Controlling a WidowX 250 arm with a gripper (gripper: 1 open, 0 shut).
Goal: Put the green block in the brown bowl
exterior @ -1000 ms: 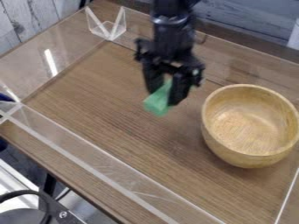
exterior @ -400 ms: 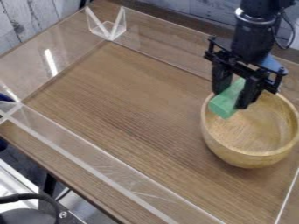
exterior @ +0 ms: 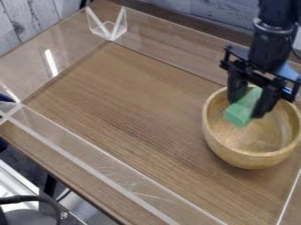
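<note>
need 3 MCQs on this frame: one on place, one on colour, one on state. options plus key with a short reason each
1. Where is the green block?
A. flat on the wooden table
B. held over the brown bowl
C. beside the clear stand at the back

2. What colour is the held block?
A. red
B. blue
C. green

3. What state is the gripper in?
A. jaws shut on the block
B. jaws wide open, holding nothing
C. lying on its side on the table

Key: 1 B, the block hangs between the jaws above the bowl's hollow. 2 C, it is bright green. 3 A, the jaws clasp the block from both sides and it is lifted off any surface.
</note>
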